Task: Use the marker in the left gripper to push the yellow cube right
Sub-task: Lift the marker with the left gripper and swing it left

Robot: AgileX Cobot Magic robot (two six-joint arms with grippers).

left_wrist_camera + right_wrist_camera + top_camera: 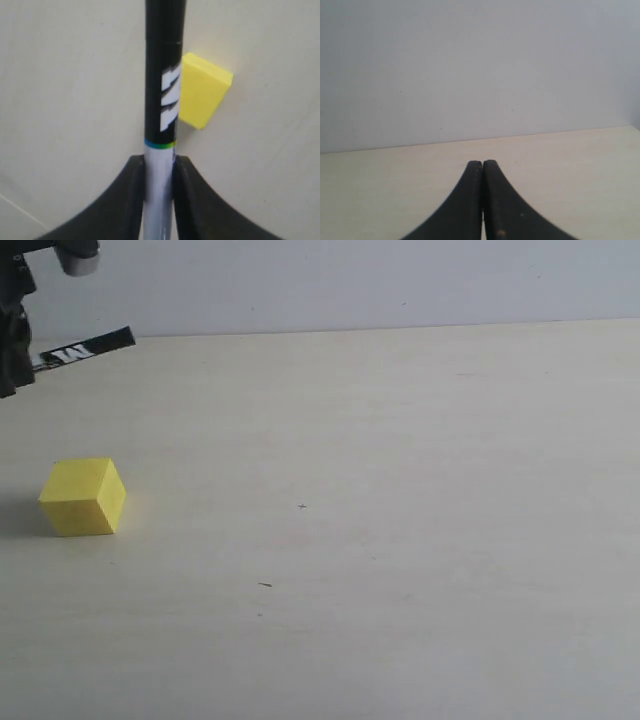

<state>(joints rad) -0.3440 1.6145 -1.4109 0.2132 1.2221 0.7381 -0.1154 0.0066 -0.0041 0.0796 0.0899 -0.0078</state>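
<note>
Over at the far left, the left claw (159, 161) is clamped on the marker (95, 347), its two black fingers (131, 185) pressed against either side of the white barrel. The black cap, with its white lettering, sticks out beyond the fingertips. A thin coloured band shows where cap meets barrel, just past the grip. From the side, the marker points to the right out of the claw, with its free end tipped a little upward.

The yellow cube (83, 497) sits on the pale tabletop (420, 540) at the left of the scene, nearer than the marker and clearly apart from it. It stands flat, turned so that one corner edge faces the near side, and it throws a soft shadow to its left. From the left wrist, the cap crosses in front of one edge of the cube, with the cube lying beyond it on the tabletop.

The right claw (482, 163) has its fingers pressed together with nothing between them. It faces across bare tabletop toward a plain light wall (480, 65).

Two small dark specks (302, 506) mark the wood near the middle, well right of the cube.
</note>
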